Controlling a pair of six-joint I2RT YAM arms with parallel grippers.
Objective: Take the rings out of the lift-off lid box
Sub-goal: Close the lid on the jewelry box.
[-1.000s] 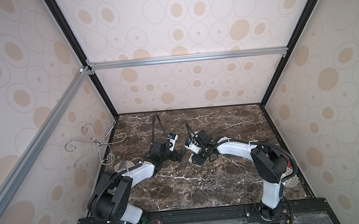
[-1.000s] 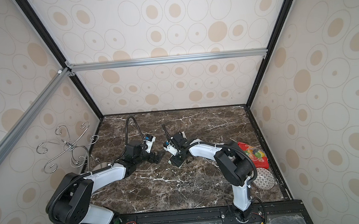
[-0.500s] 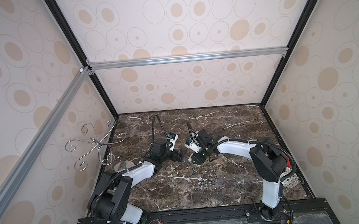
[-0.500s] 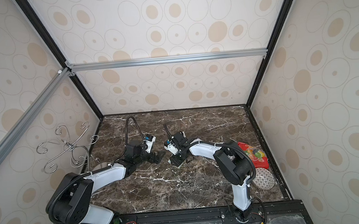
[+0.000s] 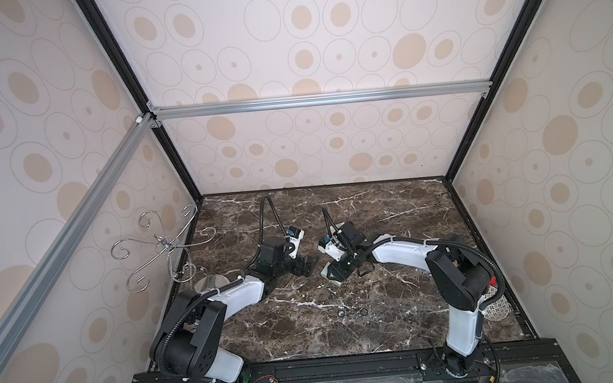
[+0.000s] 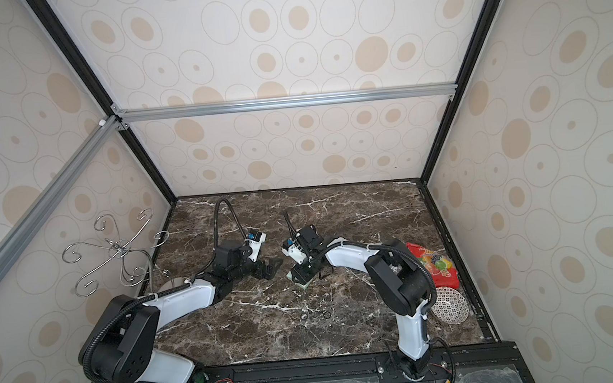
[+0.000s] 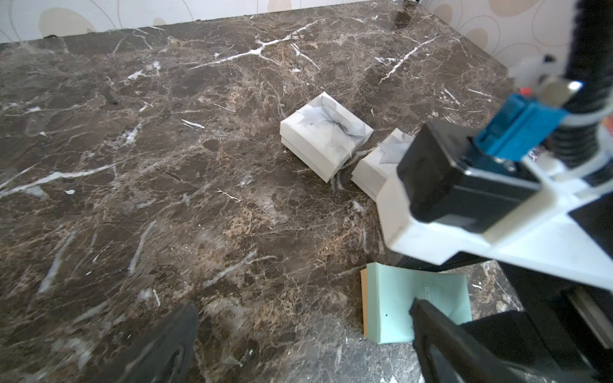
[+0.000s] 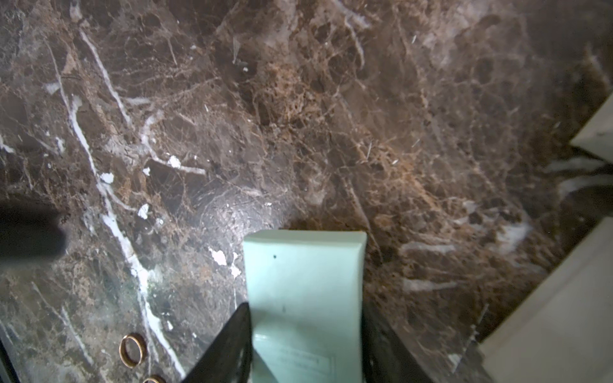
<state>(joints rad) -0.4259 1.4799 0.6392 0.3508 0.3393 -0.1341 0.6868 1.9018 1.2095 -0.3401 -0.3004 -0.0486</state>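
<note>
The right end effector (image 8: 305,331) pinches a mint-green cardboard box part by its two side edges. Its jaws are set to the box part's width, and the box part hangs low over the counter (image 5: 401,327). The left end effector (image 7: 302,311) is spread wide and holds nothing. It hovers just beside the right one, and the box part's corner shows past one of its fingers in the left wrist view.

The rings (image 5: 352,312) — three small hoops in a short row — lie bare on the counter. They are well apart from both end effectors, on the side toward the arm bases. Two of the rings (image 8: 132,350) show off to one side of the right end effector's finger. No ring is visible on the box part's exposed face, and its hidden face cannot be checked. Two white bow-topped boxes (image 7: 326,139) sit ahead of the left end effector.

The rings look to be out already, so the step in hand is probably getting rid of the box part. To do that well:

- Lower the box part until its edge rests on the counter before easing the jaws apart — cardboard is light and stiff, and may hop or cling to a finger.
- Set it down on the side of the end effector away from the rings, so it neither covers nor flicks them.
- Lift straight off.
</note>
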